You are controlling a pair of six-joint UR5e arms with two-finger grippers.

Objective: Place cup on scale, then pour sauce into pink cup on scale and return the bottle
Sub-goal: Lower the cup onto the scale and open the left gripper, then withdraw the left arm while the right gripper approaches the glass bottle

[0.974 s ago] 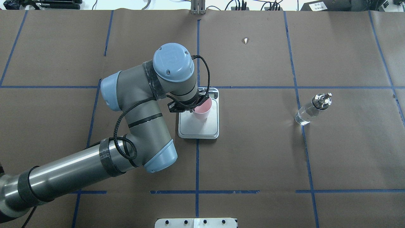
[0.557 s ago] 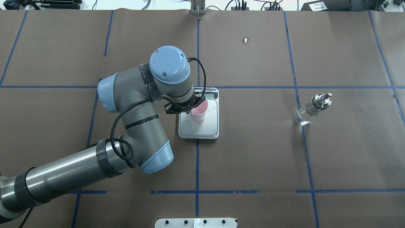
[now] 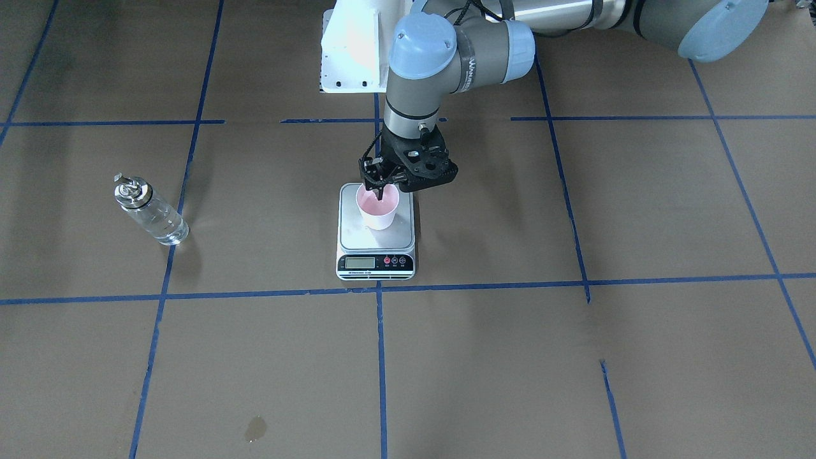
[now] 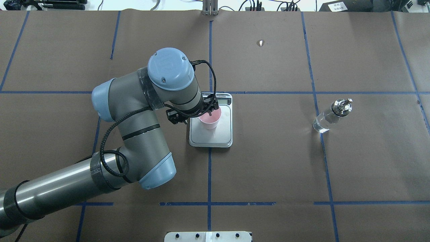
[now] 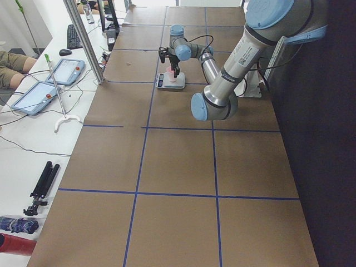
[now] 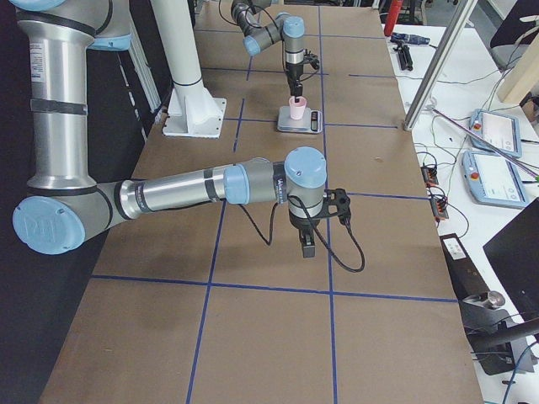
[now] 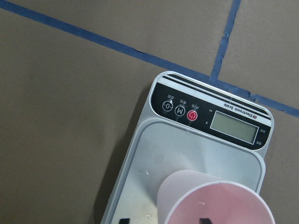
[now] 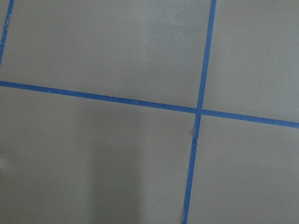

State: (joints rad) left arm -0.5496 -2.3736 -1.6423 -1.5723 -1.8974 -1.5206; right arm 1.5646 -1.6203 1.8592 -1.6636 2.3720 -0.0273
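Pink paper cup (image 3: 379, 215) stood upright on the scale (image 3: 396, 238), its wall between the left gripper's (image 3: 376, 189) spread fingers, one inside.

Pink cup (image 4: 209, 119) seemingly upright on scale (image 4: 223, 133)

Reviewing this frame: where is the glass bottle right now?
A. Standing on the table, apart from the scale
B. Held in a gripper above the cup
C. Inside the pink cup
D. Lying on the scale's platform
A: the bottle stands by itself on the table, well off to one side of the scale, and nothing touches it.
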